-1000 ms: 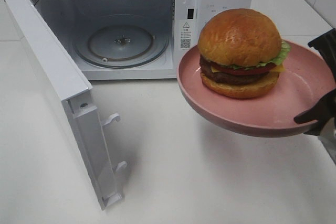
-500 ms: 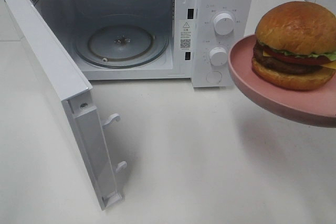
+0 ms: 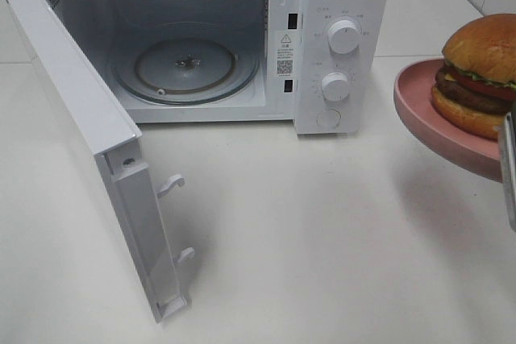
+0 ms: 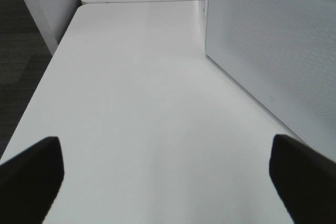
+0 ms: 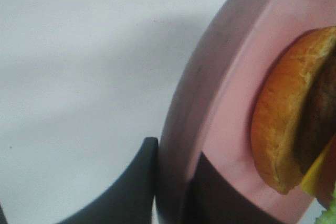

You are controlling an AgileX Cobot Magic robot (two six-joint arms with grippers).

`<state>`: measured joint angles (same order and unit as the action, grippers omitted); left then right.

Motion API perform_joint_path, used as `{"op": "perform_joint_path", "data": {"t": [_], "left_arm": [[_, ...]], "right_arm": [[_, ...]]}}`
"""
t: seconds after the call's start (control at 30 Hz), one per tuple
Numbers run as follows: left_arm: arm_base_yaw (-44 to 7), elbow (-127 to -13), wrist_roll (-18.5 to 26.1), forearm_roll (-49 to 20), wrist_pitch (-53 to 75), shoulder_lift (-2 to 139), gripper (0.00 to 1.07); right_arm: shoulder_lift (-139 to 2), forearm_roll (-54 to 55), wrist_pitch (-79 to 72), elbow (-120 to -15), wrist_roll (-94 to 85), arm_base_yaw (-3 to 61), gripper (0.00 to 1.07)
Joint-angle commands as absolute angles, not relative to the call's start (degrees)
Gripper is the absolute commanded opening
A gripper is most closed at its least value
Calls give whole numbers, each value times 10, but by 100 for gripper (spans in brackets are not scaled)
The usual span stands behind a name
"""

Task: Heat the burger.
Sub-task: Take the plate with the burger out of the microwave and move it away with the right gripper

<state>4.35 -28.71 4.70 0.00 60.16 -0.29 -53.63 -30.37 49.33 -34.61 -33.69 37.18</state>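
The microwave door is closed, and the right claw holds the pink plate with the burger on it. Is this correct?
Not quite: the microwave door is open, swung wide, as the exterior high view shows. The right claw does hold the pink plate with the burger on it.

White surface point(image 3: 322, 239), one item on it.
Microwave point(image 3: 339, 6) sits at the back of my surface, door point(image 3: 89, 134) swung wide open, glass turntable point(image 3: 187, 70) visible inside the cavity.
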Motion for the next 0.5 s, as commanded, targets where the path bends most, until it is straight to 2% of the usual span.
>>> {"op": "perform_joint_path", "data": {"t": [0.03,0.5], "left_arm": [[45,-285,45,-3,596,-14,100],[45,-285,45,-3,596,-14,100]], "right_arm": [[-560,-356,479,-353,-260,370,0],[-663,-379,563,-396,-11,370,0]]}}
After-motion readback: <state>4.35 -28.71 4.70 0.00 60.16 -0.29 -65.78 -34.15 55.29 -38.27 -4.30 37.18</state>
